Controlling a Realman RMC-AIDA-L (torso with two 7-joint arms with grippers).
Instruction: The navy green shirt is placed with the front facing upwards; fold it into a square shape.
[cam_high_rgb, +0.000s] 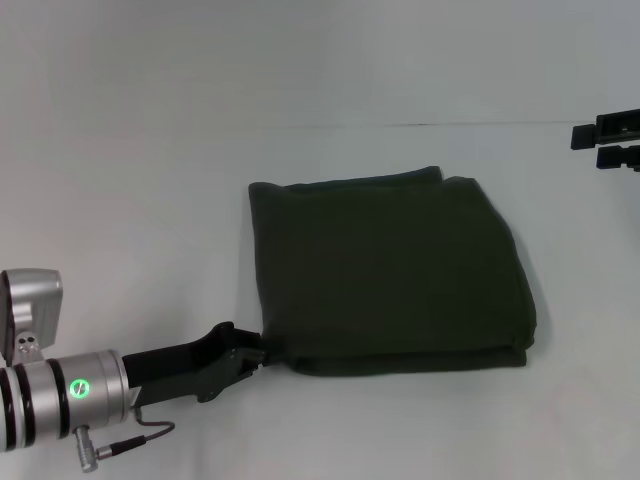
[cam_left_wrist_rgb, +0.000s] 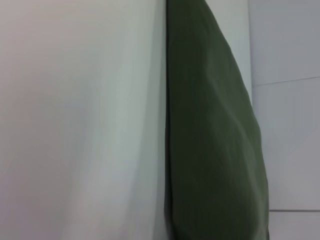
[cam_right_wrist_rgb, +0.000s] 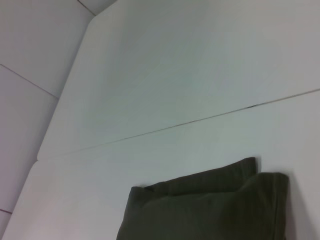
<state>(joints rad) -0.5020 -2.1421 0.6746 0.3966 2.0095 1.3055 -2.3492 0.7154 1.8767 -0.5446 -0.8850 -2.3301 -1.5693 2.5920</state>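
The navy green shirt (cam_high_rgb: 390, 275) lies folded into a rough square in the middle of the white table, plain dark olive side up. Its print and neck are hidden inside the folds. My left gripper (cam_high_rgb: 258, 352) is low at the shirt's near left corner and touches its edge. The left wrist view shows the shirt (cam_left_wrist_rgb: 215, 145) close by, its folded edge against the table. My right gripper (cam_high_rgb: 605, 145) hangs at the far right, well away from the shirt. The right wrist view shows the shirt's far edge (cam_right_wrist_rgb: 210, 210) with two stacked layers.
The white table (cam_high_rgb: 130, 200) carries only the shirt. A thin seam line (cam_high_rgb: 430, 124) runs across the table beyond the shirt. The table's far left edge and corner (cam_right_wrist_rgb: 90, 30) show in the right wrist view, with tiled floor past them.
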